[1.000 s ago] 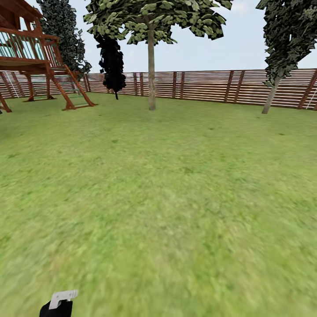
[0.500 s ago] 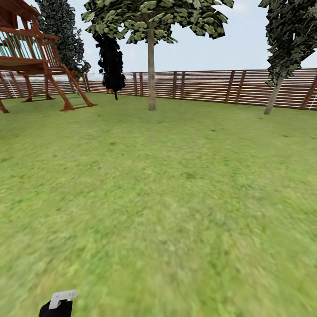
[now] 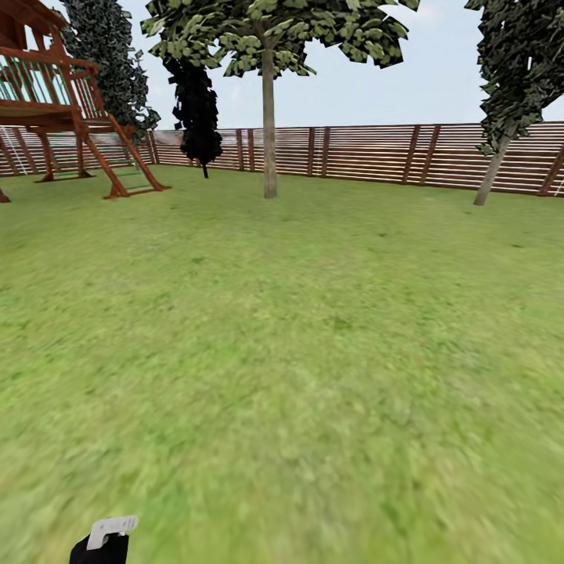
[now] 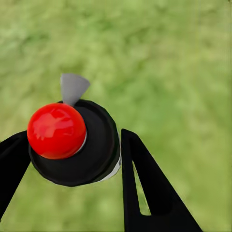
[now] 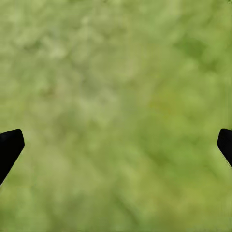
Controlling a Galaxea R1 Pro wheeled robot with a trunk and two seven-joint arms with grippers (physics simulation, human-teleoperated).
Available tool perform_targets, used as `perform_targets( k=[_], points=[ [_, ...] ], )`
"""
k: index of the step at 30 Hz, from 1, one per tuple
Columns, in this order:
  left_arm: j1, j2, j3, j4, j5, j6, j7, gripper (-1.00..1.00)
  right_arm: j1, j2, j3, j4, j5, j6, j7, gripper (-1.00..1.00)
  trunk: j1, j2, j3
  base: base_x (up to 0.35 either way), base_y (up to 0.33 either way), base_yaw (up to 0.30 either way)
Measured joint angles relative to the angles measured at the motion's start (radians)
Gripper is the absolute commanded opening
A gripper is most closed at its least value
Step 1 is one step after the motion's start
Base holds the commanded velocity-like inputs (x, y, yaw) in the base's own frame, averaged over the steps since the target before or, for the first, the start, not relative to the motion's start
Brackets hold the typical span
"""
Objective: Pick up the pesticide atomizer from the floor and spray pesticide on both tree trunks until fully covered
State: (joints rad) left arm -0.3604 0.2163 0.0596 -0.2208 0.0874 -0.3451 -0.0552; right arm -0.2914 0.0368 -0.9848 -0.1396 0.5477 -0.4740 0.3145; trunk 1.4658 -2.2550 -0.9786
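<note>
Low over the lawn (image 3: 313,352), left jaws clamp the pesticide atomizer (image 4: 72,142); right jaws spread wide.

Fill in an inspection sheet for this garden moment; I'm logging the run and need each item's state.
Surface: green lawn, flat, open ahead.
Job's things: pesticide atomizer, black body with red top, held between the left gripper's fingers; two pale-trunked trees, one tree trunk straight ahead, the other leaning at far right. No whitish specks seen on either trunk.
Clutter: nothing seen on the grass.
Grippers: left gripper shut on the atomizer; right gripper open, over bare grass.
Cables: nothing seen.
Surroundings: brown slat fence along the back, wooden play structure at far left, dark cypress-like tree by the fence.
</note>
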Motion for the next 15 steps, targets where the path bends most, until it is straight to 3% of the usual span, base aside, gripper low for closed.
perform_targets(
  k=[15],
  points=[
    [0.000, 0.000, 0.000, 0.000, 0.000, 0.000, 0.000, -1.00, 0.000, 0.000, 0.000, 0.000, 0.000, 0.000, 0.000, 1.00, 0.000, 0.000, 0.000, 0.338, 0.000, 0.000]
  ],
)
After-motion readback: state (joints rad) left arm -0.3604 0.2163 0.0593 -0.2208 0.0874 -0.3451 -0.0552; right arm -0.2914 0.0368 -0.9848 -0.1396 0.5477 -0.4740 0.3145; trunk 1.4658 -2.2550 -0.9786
